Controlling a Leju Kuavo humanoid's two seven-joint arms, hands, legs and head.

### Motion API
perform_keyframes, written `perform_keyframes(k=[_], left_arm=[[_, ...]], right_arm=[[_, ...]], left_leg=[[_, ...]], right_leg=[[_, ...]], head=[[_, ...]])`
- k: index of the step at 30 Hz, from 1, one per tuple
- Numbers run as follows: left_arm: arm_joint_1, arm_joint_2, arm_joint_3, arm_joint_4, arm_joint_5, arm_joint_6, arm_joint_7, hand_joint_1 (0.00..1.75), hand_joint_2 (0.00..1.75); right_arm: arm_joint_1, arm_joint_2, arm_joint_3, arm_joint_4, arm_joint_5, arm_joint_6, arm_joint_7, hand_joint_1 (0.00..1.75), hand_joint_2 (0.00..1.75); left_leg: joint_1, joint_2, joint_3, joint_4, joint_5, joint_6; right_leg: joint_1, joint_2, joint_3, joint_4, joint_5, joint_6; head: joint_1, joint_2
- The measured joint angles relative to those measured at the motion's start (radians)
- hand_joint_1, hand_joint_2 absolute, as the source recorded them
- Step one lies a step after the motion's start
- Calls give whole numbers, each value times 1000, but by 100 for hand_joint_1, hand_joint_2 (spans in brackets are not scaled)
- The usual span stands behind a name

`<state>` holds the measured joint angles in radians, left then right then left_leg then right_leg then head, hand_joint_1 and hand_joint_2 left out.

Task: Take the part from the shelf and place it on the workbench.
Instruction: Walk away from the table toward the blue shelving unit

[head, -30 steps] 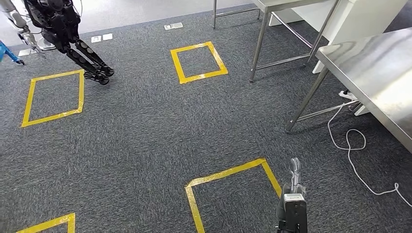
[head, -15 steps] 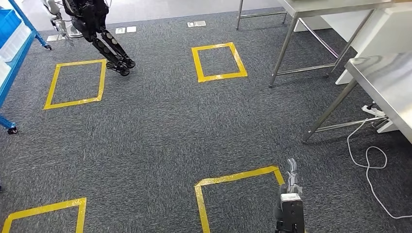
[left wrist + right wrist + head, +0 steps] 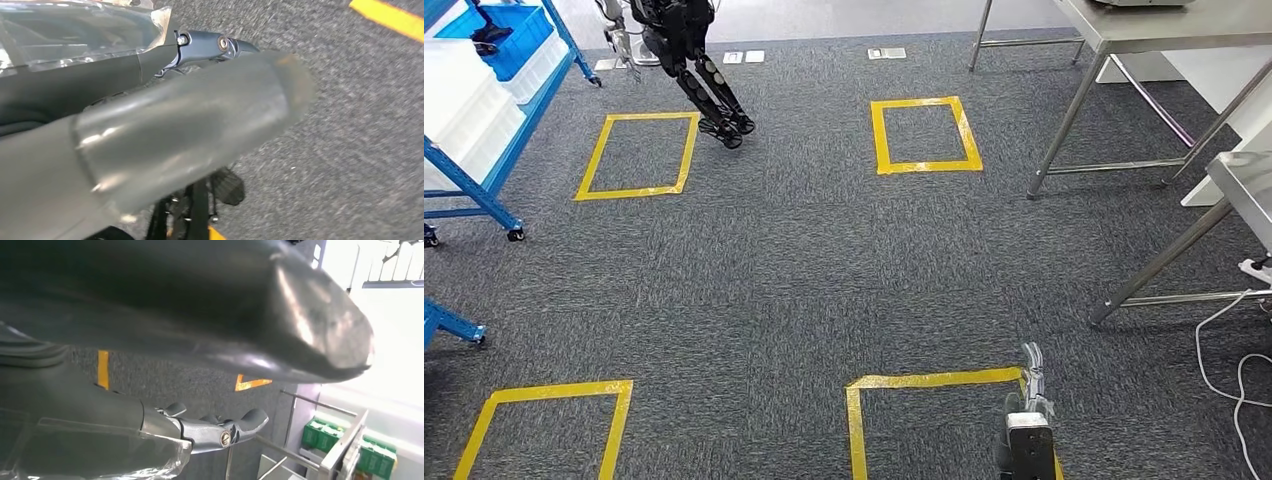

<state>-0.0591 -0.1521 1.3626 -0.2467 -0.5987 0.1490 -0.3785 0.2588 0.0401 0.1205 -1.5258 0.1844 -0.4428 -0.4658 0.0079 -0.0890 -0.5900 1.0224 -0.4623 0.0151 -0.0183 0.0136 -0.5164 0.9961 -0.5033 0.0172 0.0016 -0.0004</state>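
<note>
I have my right forearm held out level in front of me, and my left arm hangs at my side because there is nothing to carry yet. My right hand is held out over the carpet by a yellow tape square, fingers loosely extended and holding nothing. My left hand hangs over the carpet; its thumb blocks the lens, so I cannot tell how its fingers lie, though I see nothing in it. The blue shelf stands far off to my left with white and blue bins; I judge the part is in there, too small to pick out. The steel workbench waits on my right. Another robot stands near the shelf.
</note>
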Motion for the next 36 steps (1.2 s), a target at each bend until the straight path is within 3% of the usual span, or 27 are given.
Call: perform_keyframes(k=[2,4,5,6,8,10,12,14,16,18,20,21,22,24,25,27,29,31,33,35,36], left_arm=[[-2,0,0,0,-1,1,2,0,0],[-5,0,0,0,-1,2,2,0,0],[-6,0,0,0,-1,2,3,0,0],[-6,0,0,0,-1,2,3,0,0],[-6,0,0,0,-1,2,3,0,0],[-7,0,0,0,-1,1,2,0,0],[-9,0,0,0,-1,-1,-1,0,0],[-8,0,0,0,-1,-1,-2,0,0],[-8,-1,0,0,-1,-1,-4,0,0],[-10,-1,0,0,-1,-1,-4,0,0],[-11,-1,0,0,-2,-1,-4,0,0],[-10,-1,0,0,-2,-1,-4,0,0],[-9,-1,0,0,-3,-1,-4,0,0],[-9,-2,0,0,-3,-1,-4,0,0],[-9,-3,0,0,-3,-1,-4,0,0],[-9,-2,0,0,-3,-1,-4,0,0],[-5,-2,0,0,-2,-1,-4,0,0],[-2,-3,0,0,-2,-1,-3,0,0],[-4,-4,0,0,-1,0,-3,0,0],[-6,-4,0,0,-1,2,-2,0,0],[-6,-4,0,0,-1,2,-2,0,0]], right_arm=[[4,0,0,-8,1,-4,3,0,0],[10,0,0,-10,3,-4,7,0,0],[11,0,0,-11,4,-4,9,0,0],[11,0,0,-11,5,-4,12,0,0],[11,1,0,-12,9,-4,15,0,0],[11,1,0,-15,12,-4,17,0,0],[13,2,0,-20,16,-4,17,0,0],[14,2,0,-26,18,-4,17,0,0],[15,1,0,-32,20,-4,17,0,0],[19,-1,0,-33,21,-4,17,0,0],[23,-3,0,-33,22,-4,18,0,0],[24,-3,0,-33,22,-3,18,0,0],[24,-4,0,-33,22,-3,18,0,0],[24,-6,0,-33,23,-3,18,0,0],[24,-6,0,-32,24,-3,18,0,0],[23,-8,0,-32,25,-3,18,0,0],[22,-8,0,-33,26,-3,18,0,0],[20,-8,0,-33,28,-2,18,0,0],[20,-8,0,-32,31,0,18,0,0],[20,-9,0,-31,33,3,18,0,0],[18,-9,0,-30,33,5,18,0,0]], left_leg=[[3,43,-40,86,-52,-8],[5,72,-105,218,-114,-15],[6,77,-127,262,-126,-18],[6,81,-133,272,-120,-18],[6,95,-82,174,-61,-13],[-1,131,-11,40,-12,-2],[-10,147,12,-8,-4,9],[-11,126,13,-16,2,19],[-7,109,20,-32,13,32],[-4,91,22,-39,19,39],[-4,69,21,-39,20,40],[-4,57,21,-38,20,40],[-4,45,22,-38,20,39],[-1,20,24,-33,19,33],[-1,9,23,-28,16,27],[-3,-7,17,-20,12,14],[1,-16,13,-19,12,4],[4,16,-1,9,-7,-4],[4,63,-47,108,-66,-10],[5,79,-110,238,-123,-13],[5,80,-127,272,-130,-13]], right_leg=[[-1,-17,1,-3,2,-14],[5,-38,1,-3,0,-22],[7,-49,1,-3,-1,-23],[9,-59,1,-3,-2,-24],[11,-76,5,-3,-4,-25],[16,-91,10,-3,-9,-22],[20,-104,12,-4,-13,-15],[22,-114,13,-4,-16,-5],[21,-84,-2,34,-40,-3],[16,-36,-55,149,-95,-10],[11,-19,-119,275,-140,-10],[8,-18,-133,299,-142,-2],[5,-17,-125,279,-126,9],[-7,1,-63,142,-62,34],[-11,13,-33,73,-34,40],[-11,26,-8,9,-11,32],[-8,13,-5,8,-7,13],[-9,-1,-1,6,-2,-1],[-5,-20,-2,5,0,-13],[2,-41,-4,5,-2,-18],[4,-52,-4,5,-3,-20]], head=[[-6,0],[-10,0],[-9,0],[-10,0],[-10,0],[-9,0],[-9,0],[-10,0],[-8,0],[-3,0],[0,0],[0,0],[1,0],[1,0],[2,0],[1,0],[-1,0],[-4,0],[-9,0],[-12,0],[-12,0]])
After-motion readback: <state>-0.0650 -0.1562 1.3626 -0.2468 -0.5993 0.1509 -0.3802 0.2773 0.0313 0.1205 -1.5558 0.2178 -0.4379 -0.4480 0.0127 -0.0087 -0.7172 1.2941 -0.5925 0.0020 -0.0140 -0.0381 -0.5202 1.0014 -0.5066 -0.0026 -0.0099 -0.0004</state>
